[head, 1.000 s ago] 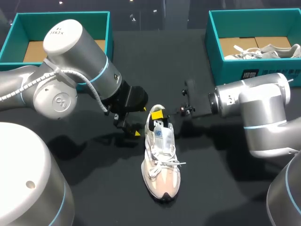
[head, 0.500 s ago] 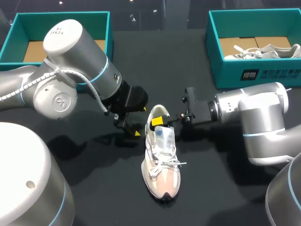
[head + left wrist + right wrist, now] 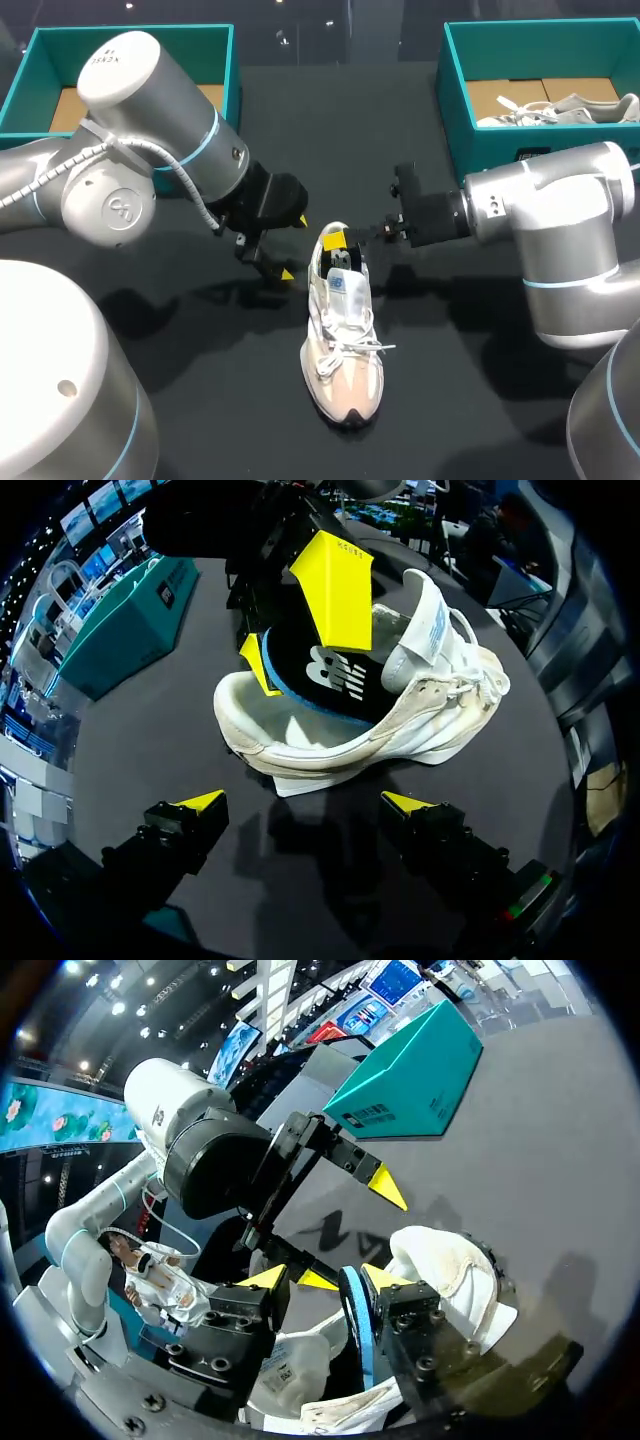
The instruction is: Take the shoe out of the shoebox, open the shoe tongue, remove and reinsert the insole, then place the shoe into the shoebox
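The right tool [image 3: 341, 244] is part open around the heel end of the insole [image 3: 320, 670], one yellow tip on each side of it, and the insole stands partly drawn up out of the heel opening of the shoe [image 3: 342, 340]. The shoe lies upright on the desk [image 3: 450, 400] between the two arms, heel toward the boxes and toe toward the camera, with its tongue [image 3: 432, 630] lifted forward over the laces. The left tool [image 3: 302, 802] hangs released just beside the heel, touching nothing, its fingers spread wide. The insole looks thin, light and floppy, so it will likely bend or fold if pushed from its end. The firmer heel edge, where the right tool is now, seems the right place to grip. The shoe is probably light as well, with a soft mesh upper over a stiffer sole, and it may lift or slide along with the insole unless the heel collar or sole rim is steadied. By count there are two tools, one insole and two teal boxes: the left shoebox [image 3: 130, 35] shows its cardboard floor, and the right shoebox [image 3: 480, 150] holds a second shoe [image 3: 560, 108], making two shoes in all.
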Robot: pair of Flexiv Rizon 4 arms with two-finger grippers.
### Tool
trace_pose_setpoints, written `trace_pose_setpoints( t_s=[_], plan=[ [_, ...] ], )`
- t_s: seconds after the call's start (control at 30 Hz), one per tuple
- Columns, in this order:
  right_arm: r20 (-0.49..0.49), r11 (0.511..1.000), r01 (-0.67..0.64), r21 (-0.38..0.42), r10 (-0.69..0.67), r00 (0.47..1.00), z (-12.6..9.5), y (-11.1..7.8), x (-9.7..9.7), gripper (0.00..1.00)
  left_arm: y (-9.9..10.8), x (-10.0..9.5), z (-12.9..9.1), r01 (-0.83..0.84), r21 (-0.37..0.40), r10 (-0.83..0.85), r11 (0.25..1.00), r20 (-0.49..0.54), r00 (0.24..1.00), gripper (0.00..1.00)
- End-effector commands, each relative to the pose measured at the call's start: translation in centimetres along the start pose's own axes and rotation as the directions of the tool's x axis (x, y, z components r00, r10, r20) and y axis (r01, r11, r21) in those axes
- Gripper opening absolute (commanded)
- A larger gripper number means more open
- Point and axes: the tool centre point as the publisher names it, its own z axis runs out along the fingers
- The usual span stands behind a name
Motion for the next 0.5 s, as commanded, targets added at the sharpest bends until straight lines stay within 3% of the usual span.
trace_pose_setpoints(
  t_s=[0.03, 0.5],
  plan=[
    [0.017, 1.0, -0.008, 0.008, 0.008, 1.0, -1.1, 0.0, 0.2, 0.46, 0.7, 0.1, -1.1, 0.002, -0.001, -0.002, 1.0, 0.008, 1.0, 1.0],
    [0.096, 0.997, -0.073, -0.014, 0.074, 0.993, -4.1, -0.5, -0.9, 0.46, 1.8, -0.2, -2.9, -0.032, -0.013, 0.032, 0.999, 0.008, 0.999, 1.0]
  ],
)
